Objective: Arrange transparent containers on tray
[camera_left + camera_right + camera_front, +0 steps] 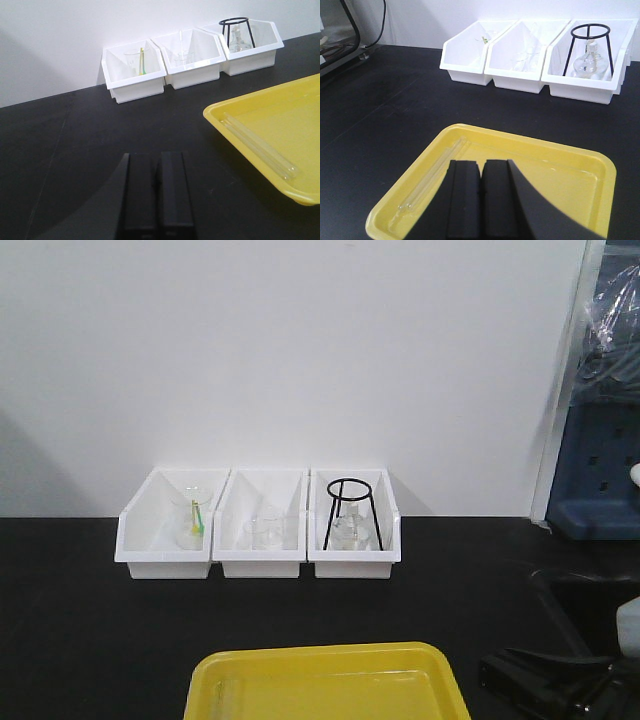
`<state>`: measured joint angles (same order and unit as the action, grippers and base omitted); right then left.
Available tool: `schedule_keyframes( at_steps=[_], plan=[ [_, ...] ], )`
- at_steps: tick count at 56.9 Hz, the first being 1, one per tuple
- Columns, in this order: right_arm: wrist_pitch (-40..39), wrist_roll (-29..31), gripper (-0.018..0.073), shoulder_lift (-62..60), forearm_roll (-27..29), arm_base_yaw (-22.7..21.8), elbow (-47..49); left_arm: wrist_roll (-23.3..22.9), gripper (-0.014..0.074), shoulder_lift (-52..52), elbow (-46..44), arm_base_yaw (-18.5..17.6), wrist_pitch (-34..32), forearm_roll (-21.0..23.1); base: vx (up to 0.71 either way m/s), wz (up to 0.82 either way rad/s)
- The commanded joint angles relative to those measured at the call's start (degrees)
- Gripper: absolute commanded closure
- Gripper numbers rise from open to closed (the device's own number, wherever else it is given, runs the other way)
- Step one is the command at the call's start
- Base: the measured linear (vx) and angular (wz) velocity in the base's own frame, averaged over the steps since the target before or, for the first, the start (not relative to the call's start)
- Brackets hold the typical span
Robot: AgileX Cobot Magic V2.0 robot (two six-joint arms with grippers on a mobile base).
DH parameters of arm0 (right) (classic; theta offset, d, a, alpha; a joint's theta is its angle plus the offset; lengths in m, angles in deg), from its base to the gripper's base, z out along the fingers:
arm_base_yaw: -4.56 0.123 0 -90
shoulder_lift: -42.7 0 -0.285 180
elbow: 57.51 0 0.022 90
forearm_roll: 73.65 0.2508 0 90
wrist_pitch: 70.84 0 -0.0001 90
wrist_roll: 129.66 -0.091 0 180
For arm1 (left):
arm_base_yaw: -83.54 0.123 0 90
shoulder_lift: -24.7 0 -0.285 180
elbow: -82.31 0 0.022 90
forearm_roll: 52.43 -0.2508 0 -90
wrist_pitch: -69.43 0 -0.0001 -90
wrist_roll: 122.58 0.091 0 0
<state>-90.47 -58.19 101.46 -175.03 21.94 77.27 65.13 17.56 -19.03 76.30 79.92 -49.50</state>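
— So where are the test tubes (260, 147)?
— Both lie side by side in the yellow tray (280, 107), along its left edge. In the left wrist view they run from mid-frame toward the lower right; in the right wrist view they sit at lower left, parallel to the rim.
— And the tray itself?
— Flat on the black tabletop (100, 620), at the bottom centre of the front view.
— What about the left end effector (157, 195)?
— Bottom centre of its own view, over bare tabletop beside the tray. Its two black fingers are pressed together with nothing between them.
— The right end effector (481, 200)?
— Same: fingers closed against each other, holding nothing, at the bottom centre of its view above the tray's near side.
— Anything behind?
— Three white bins (258, 525) in a row against the wall, middle of the front view. The rightmost holds a black wire stand (351, 510) over a clear flask; the others hold clear glassware, the leftmost with something green.
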Motion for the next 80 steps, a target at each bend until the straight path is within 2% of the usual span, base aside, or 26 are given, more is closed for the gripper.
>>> schedule_keyframes(
  at_steps=[1,9,13,16,19,27,31,34,37,39,43,46,51,56,60,65,66,70,80],
  plan=[
    [1.0,0.4,0.0572,-0.5,-1.2,-0.3,1.7,-0.5,0.0597,1.3,2.2,0.1,-4.7,0.1,0.00,0.00],
    [0.3,0.2,0.0572,-0.3,2.2,-0.3,1.7,-0.5,0.0597,1.3,2.2,0.1,-4.7,0.1,0.00,0.00],
    [-0.3,2.1,0.0572,1.1,8.4,-0.3,1.7,-0.5,0.0597,1.3,2.2,0.1,-4.7,0.1,0.00,0.00],
    [0.0,7.2,0.0572,2.0,17.6,-0.3,1.7,-0.5,0.0597,1.3,2.2,0.1,-4.7,0.1,0.00,0.00],
    [0.7,16.3,0.0572,2.5,28.1,-0.1,1.7,-0.5,0.0597,1.3,2.2,0.1,-4.7,0.1,0.00,0.00],
    [4.0,51.0,0.0572,2.9,59.5,-0.1,1.7,-0.5,0.0597,1.3,2.2,0.1,-4.7,0.1,0.00,0.00],
    [9.0,67.6,0.0572,1.4,77.4,-0.1,1.7,-0.5,0.0597,1.3,2.2,0.1,-4.7,0.1,0.00,0.00],
    [13.9,78.8,0.0572,-0.1,88.4,-0.1,1.7,-0.5,0.0597,1.3,2.2,0.1,-4.7,0.1,0.00,0.00],
    [19.6,89.2,0.0572,-1.9,96.6,-0.1,1.7,-0.5,0.0597,1.3,2.2,0.1,-4.7,0.1,0.00,0.00],
    [22.8,96.0,0.0572,-3.4,99.7,-0.1,1.7,-0.5,0.0597,1.3,2.2,0.1,-4.7,0.1,0.00,0.00],
    [26.6,104.7,0.0572,-7.6,102.3,-0.1,0.3,-0.5,0.0597,1.3,2.2,0.1,-4.7,0.1,0.00,0.00],
    [24.8,107.4,0.0572,-12.2,103.0,-0.4,-3.1,-0.5,0.0597,1.3,2.2,0.1,-4.7,0.1,0.00,0.00],
    [17.2,107.9,0.0572,-21.1,103.0,-2.9,-12.0,-0.5,0.0597,1.3,2.2,0.1,-4.7,0.1,0.00,0.00],
    [10.3,106.7,0.0572,-31.0,102.9,-8.4,-22.3,-0.5,0.0597,1.3,2.2,0.1,-4.7,0.1,0.00,0.00],
    [8.5,106.6,0.0572,-37.6,102.9,-12.6,-29.5,-0.5,0.0597,1.3,2.2,0.1,-4.7,0.1,0.00,0.00],
    [9.5,106.6,0.0572,-45.0,102.6,-15.7,-34.6,-0.5,0.0597,1.3,2.2,0.1,-4.7,0.1,0.00,0.00],
    [14.5,106.6,0.0572,-47.6,102.6,-16.3,-34.3,-0.5,0.0597,1.3,2.2,0.1,-4.7,0.1,0.00,0.00],
    [19.6,107.1,0.0572,-51.9,102.0,-17.1,-34.2,-0.5,0.0597,1.3,2.2,0.1,-4.7,0.1,0.00,0.00],
    [21.8,107.2,0.0572,-51.8,101.4,-17.4,-34.3,-0.5,0.0597,1.3,2.2,0.1,-4.7,0.1,0.00,0.00]
  ],
)
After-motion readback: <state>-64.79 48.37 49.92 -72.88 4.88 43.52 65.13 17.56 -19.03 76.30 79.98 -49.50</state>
